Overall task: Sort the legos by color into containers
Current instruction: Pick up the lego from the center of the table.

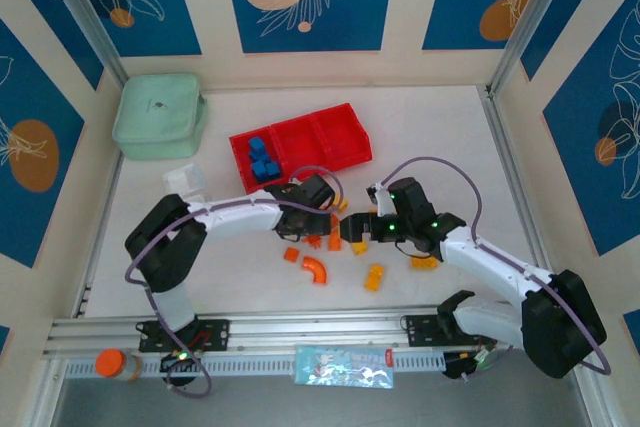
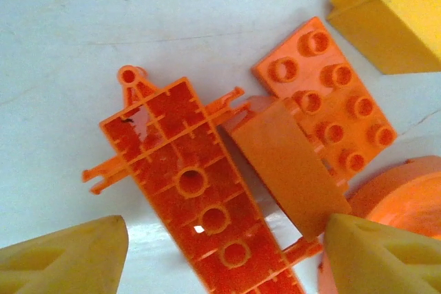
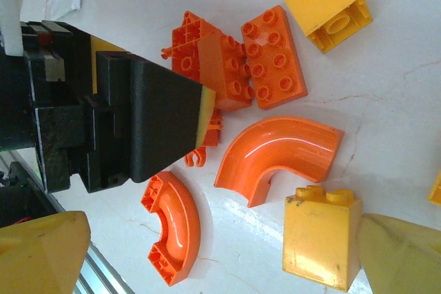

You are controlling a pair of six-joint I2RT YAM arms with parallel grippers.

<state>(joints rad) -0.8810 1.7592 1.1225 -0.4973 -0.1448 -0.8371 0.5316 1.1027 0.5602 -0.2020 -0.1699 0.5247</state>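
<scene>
In front of the red tray point(image 1: 330, 135), orange bricks point(image 1: 315, 269) lie scattered, blue bricks point(image 1: 260, 159) already in the tray's left compartment. My left gripper point(image 2: 224, 249) hangs over a flat orange plate point(image 2: 193, 184), jaws apart, gripping nothing. My right gripper point(image 3: 220, 253), also before the tray, is spread wide beside a yellow brick point(image 3: 322, 246).

The top view looks down from above and behind the arms. It is wide and far, taking in the whole desk point(image 1: 440, 137), with the bases at 6 o'clock and the back wall at 12. The left wrist view faces straight down, very near the desk, with the left pincer point(image 2: 227, 259) at 5 and 7 o'clock. The right wrist view sits slightly further back, framed likewise by the right pincer point(image 3: 220, 259). Both wrist views share the orange studded plate point(image 2: 331, 111), which lies mid-desk in the top view.
</scene>
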